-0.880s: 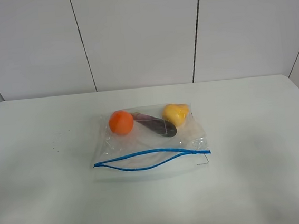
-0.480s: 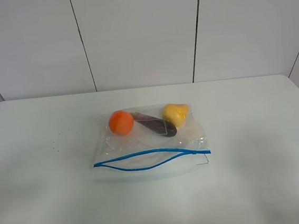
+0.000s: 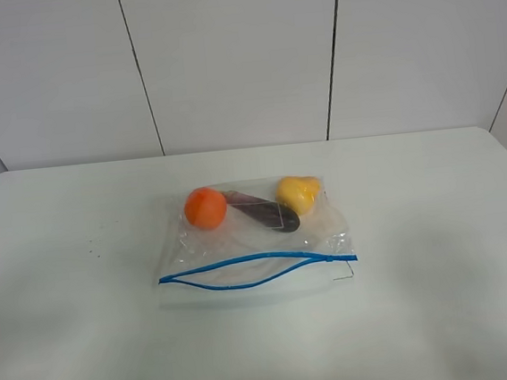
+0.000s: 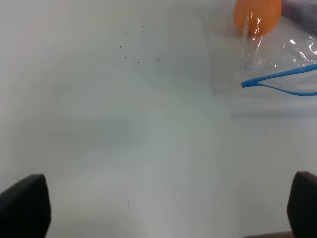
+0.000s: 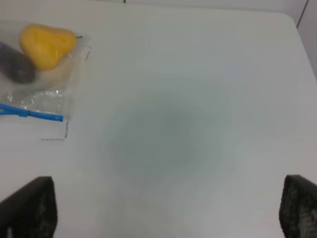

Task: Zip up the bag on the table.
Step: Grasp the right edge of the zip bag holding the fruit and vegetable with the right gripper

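Honestly, nothing has moved in the last second. The big white table (image 3: 71, 351) looks the same, and the bag (image 3: 241, 245) lies in the same spot in the middle of it. No arm has come into the high view, so I judge the job has not begun.

The blue zipper strip (image 3: 242, 261) runs along the bag's near edge. Its two lines bow apart, so the mouth is open. Inside, at the far side, sit an orange toy (image 3: 205, 207), a dark purple toy (image 3: 269, 214) and a yellow toy (image 3: 298, 193).

The high view shows the whole bag but no grippers. Only the wrist views show those. The left gripper (image 4: 162, 208) is spread wide and empty over bare table, well apart from the strip's left end, where the two lines meet. The right gripper (image 5: 163, 208) is wide and empty too, away from the strip's right end. I think the slider (image 3: 333, 258) sits at that end, but it is too small to be sure.
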{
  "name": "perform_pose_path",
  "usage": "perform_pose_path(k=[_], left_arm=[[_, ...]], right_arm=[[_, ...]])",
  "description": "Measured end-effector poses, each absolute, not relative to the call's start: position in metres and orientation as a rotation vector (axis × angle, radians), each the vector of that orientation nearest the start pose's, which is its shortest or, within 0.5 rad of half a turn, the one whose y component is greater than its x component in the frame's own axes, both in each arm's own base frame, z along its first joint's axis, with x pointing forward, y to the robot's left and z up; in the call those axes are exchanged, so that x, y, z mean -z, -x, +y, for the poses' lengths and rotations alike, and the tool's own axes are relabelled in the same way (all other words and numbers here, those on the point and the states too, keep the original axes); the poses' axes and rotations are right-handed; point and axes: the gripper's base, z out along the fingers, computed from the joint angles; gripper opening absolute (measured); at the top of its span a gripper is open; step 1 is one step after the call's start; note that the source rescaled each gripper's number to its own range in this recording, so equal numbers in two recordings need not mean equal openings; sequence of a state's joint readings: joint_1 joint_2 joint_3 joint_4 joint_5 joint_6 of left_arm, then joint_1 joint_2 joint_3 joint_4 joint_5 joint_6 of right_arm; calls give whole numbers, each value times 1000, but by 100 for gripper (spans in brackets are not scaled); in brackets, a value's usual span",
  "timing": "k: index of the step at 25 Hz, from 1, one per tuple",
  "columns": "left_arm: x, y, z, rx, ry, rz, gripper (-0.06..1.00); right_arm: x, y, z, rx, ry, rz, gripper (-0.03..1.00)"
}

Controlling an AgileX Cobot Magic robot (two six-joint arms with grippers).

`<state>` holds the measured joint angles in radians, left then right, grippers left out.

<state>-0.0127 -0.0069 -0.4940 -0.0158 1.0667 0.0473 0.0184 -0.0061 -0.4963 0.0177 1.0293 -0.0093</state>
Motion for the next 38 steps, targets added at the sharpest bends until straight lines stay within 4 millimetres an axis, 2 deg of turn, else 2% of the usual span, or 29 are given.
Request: perform_pose_path(k=[5, 9, 14, 19, 24, 28, 33, 38], left_arm=[[-275, 6, -1, -3, -62, 2048, 100], [-275, 6, -1, -3, -62, 2048, 100], [-275, 6, -1, -3, -62, 2048, 100], [-275, 6, -1, -3, -62, 2048, 100], [-275, 6, -1, -3, -62, 2048, 100], [-275, 6, -1, -3, -62, 2048, 100], [-275, 5, -1, -3, -62, 2049, 100], [-275, 5, -1, -3, -62, 2049, 100]], right_arm=[[-280, -10, 3, -48, 29, 2136, 100], [-295, -37, 6, -95, 26, 2291, 100], [-315, -90, 11, -155, 18, 2393, 100], [-313, -155, 17, -209, 58, 2495, 100], [-282, -221, 27, -343, 127, 2627, 100], [-251, -261, 36, -477, 192, 2702, 100], [-210, -298, 43, -613, 253, 2767, 100], [-172, -323, 27, -777, 214, 2792, 100]])
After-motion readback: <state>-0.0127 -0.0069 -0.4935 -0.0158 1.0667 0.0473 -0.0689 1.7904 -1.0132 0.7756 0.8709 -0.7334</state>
